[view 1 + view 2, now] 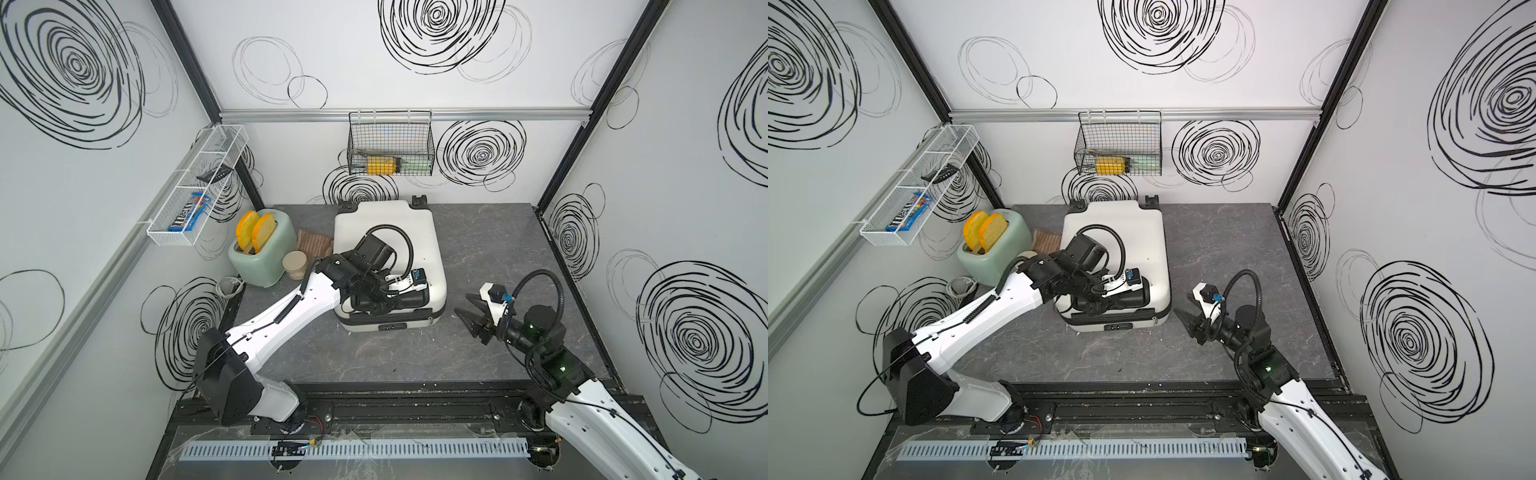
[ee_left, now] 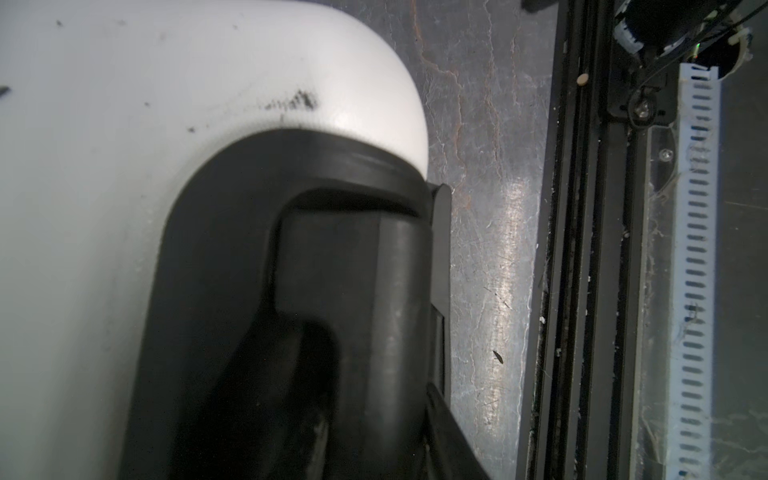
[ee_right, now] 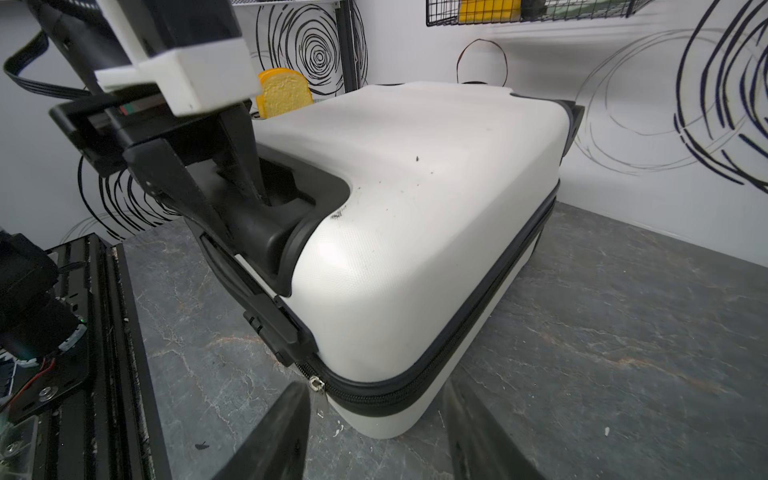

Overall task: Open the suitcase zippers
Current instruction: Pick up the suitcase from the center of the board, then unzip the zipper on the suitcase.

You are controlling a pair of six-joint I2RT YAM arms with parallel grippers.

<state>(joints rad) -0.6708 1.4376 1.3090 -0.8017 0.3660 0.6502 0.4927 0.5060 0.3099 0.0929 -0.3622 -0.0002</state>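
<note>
Black handle (image 3: 268, 239) of white hard-shell suitcase (image 3: 415, 187) is clenched by left gripper (image 3: 245, 216); spread right gripper (image 1: 462, 303) to be centred on silver zip pull (image 3: 318, 383).

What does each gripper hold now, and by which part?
The left gripper grips the suitcase by its black handle. The right gripper is open and holds nothing.

- Dark grey marbled table (image 1: 498, 257).
- White suitcase (image 1: 386, 224) lies flat from the centre towards 12 o'clock.
- Mint-green toaster (image 1: 266, 257) at 10 o'clock.
- Woven cloth (image 1: 313, 243) between toaster and suitcase.
- Tan cup (image 1: 295, 264) just beside the toaster.
- Coiled cable (image 1: 229, 286) at 9 o'clock.
</note>
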